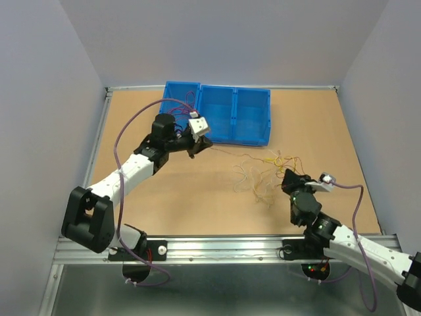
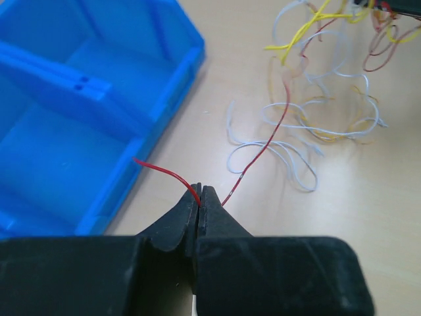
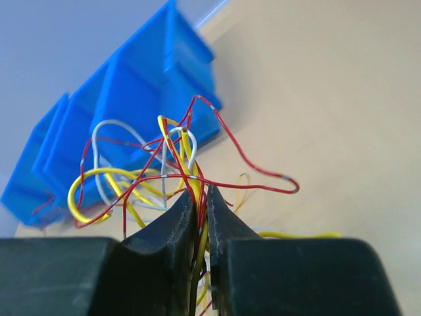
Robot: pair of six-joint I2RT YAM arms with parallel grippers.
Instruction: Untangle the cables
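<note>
The cables [image 1: 266, 172] are thin red, yellow and white curly wires, lying tangled on the table right of centre. My left gripper [image 1: 200, 141] is shut on one red cable [image 2: 263, 148], which runs taut from the jaws [image 2: 199, 192] to the tangle [image 2: 329, 99]. A short red end sticks out left of the jaws. My right gripper [image 1: 289, 176] is shut on a bundle of red and yellow cables [image 3: 177, 161] at the tangle's right side, pinched between the fingertips [image 3: 202, 197].
A blue bin [image 1: 217, 112] with three compartments stands at the back of the table, just behind my left gripper; it also shows in the left wrist view [image 2: 79, 112] and in the right wrist view [image 3: 118, 112]. Thick purple arm cables [image 1: 131, 125] loop above the left arm.
</note>
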